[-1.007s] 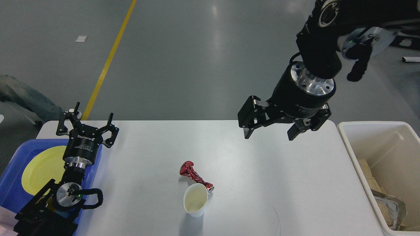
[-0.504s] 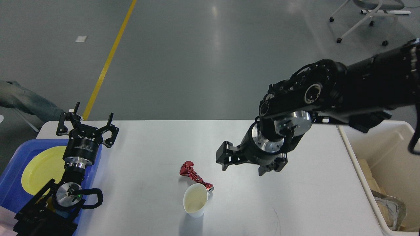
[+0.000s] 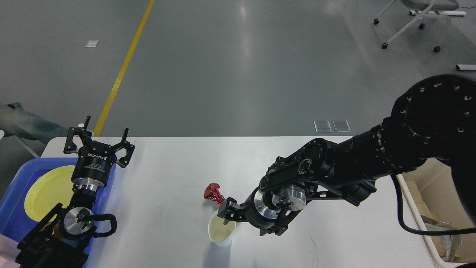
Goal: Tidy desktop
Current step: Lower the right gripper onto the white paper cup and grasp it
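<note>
1. Low in the frame, a little left of centre: white paper cup (image 3: pixel 221 231) standing upright, mouth up toward the camera, on the large white rectangular desktop (image 3: pixel 178 175). Likely light, thin-walled, easily crushed; best taken across the rim or the wall with a gentle squeeze.
2. Coming down above the cup, not yet touching it: right gripper (image 3: pixel 248 220), spread open, one finger overlapping the cup's mouth in view, the other lower right of it. Nothing pinched yet.
3. Just above the cup: crumpled red foil wrapper (image 3: pixel 213 192), partly hidden by the gripper. Probably weightless, springy, slippery.
4. Lower left: blue plastic tray (image 3: pixel 15 178) holding a round yellow plate (image 3: pixel 48 190).
5. Above the tray, left-middle: left gripper (image 3: pixel 99 138), fingers spread wide, empty, pointing toward the far edge of the desktop.
6. Right edge: cream rectangular bin (image 3: pixel 416 208), mostly hidden behind the right arm.
</note>
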Controlling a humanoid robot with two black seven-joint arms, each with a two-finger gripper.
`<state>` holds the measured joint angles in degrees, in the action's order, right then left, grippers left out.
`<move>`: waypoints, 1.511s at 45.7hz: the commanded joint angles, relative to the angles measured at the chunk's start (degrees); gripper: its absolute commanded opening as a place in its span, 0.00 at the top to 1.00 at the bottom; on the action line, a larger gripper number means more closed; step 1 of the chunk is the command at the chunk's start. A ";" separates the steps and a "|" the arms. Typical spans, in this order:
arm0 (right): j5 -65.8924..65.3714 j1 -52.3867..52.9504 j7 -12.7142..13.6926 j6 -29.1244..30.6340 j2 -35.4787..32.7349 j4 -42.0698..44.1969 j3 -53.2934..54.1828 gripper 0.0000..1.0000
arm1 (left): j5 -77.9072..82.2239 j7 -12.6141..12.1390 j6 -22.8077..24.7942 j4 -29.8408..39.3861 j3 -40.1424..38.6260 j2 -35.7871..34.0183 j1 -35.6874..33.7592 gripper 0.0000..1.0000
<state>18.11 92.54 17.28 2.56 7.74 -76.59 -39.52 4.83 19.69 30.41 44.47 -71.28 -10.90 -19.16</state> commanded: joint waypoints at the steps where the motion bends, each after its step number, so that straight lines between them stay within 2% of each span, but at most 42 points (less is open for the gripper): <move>1: -1.58 -4.12 0.03 -0.01 2.36 4.78 0.76 0.00 | 0.00 0.00 0.00 0.00 0.00 0.00 0.00 0.01; 15: -7.21 -11.68 -0.05 -0.01 3.94 12.78 0.85 0.03 | 0.00 0.00 0.00 0.00 0.00 0.00 -0.09 0.01; 20: -8.09 -12.04 -0.05 0.07 3.94 12.78 0.68 0.12 | 0.00 0.00 0.00 0.00 0.00 0.00 -0.09 0.01; 22: -8.18 -12.04 -0.05 0.07 4.03 12.78 0.59 0.22 | 0.00 0.00 0.00 0.00 0.00 0.00 0.00 0.01; 25: -8.35 -11.95 -0.05 0.07 4.03 12.61 0.59 0.46 | 0.00 0.00 0.00 0.00 0.00 0.00 0.00 0.01; 32: -7.92 -11.95 -0.05 0.16 4.03 12.61 0.68 0.69 | 0.00 0.00 0.00 0.00 0.00 0.00 -0.09 0.01; 38: -8.00 -11.86 -0.05 0.52 4.38 12.34 0.41 1.00 | 0.00 0.00 0.00 0.00 0.00 0.00 -0.09 0.01; 69: -3.79 -8.79 -0.05 1.48 2.98 8.65 0.06 1.00 | 0.00 0.00 0.00 0.00 0.00 0.00 -0.09 0.01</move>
<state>12.96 82.52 17.32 3.46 11.75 -66.65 -39.30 4.83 19.69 30.41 44.47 -71.28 -10.90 -19.25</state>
